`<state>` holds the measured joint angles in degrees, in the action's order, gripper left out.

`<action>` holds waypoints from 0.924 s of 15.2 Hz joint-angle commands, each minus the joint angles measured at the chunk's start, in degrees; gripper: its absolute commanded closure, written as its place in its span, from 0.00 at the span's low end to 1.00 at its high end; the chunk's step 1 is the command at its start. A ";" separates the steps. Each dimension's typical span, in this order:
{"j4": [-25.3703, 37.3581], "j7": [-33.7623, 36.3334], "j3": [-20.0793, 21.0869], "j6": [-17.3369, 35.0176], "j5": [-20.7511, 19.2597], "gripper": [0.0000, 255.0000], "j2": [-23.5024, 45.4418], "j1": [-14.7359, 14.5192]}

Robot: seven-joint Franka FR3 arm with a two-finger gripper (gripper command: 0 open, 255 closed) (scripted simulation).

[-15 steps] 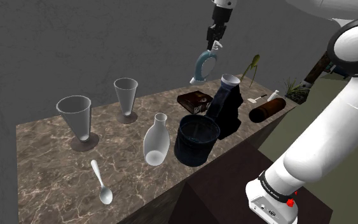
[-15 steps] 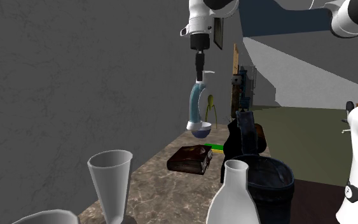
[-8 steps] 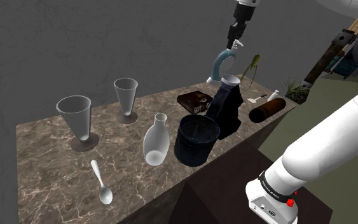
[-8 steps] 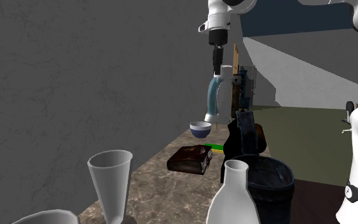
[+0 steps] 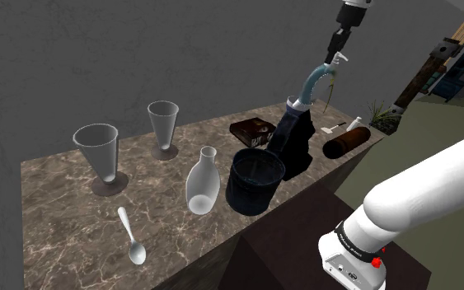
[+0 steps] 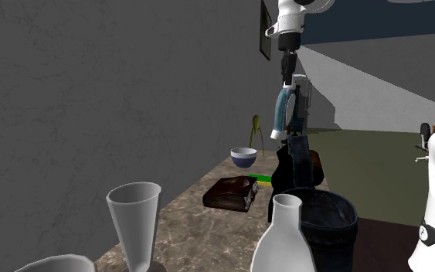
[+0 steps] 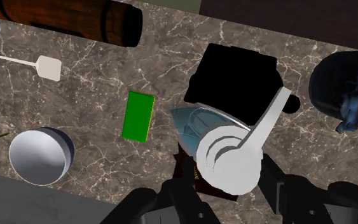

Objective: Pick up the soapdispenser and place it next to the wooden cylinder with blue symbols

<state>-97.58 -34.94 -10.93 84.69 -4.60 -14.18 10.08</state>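
Shoulder view, upper right of the frame: the black gripper (image 5: 336, 43) hangs well above the marble table (image 5: 65, 216) with the soap dispenser (image 5: 315, 82) pinched by its pump top. The dispenser has a curved, pale blue-green body that looks glossy and partly see-through, wider at the base, and a white pump head with a thin white spout sticking out to one side. It dangles tilted, base swung toward the frame's lower left, its lower end just over the top of a tall black appliance (image 5: 296, 140) standing right of centre on the table. I cannot tell whether the two touch.

In the second exterior view the dispenser (image 6: 283, 114) hangs in the upper right, clear of the tabletop, above that same black appliance (image 6: 294, 166).

In the wrist view the two fingers (image 7: 182, 194) close on either side of the white pump head (image 7: 231, 156), clasping it, with the blue-green body slanting away beneath.

The wooden cylinder (image 5: 347, 142) is dark brown and lies on its side at the table's far right end, well below the dispenser. Between them on the marble lie a green block (image 7: 138, 115), a small white spatula (image 7: 41, 63) and a white bowl with a blue outside (image 7: 39, 155).
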 commanded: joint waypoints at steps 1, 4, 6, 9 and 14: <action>0.46 -2.66 -1.55 -1.20 -0.51 1.00 -0.91 0.96; 0.73 -6.46 -3.85 -2.59 -1.40 1.00 -2.33 2.34; 1.26 -9.08 -5.49 -3.53 -2.00 1.00 -2.98 3.23; 2.57 -13.18 -8.07 -4.96 -2.84 1.00 -3.49 4.54; 6.16 -20.50 -12.82 -7.34 -3.91 1.00 -2.99 6.63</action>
<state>-91.53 -54.14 -23.02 77.64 -8.20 -16.83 16.33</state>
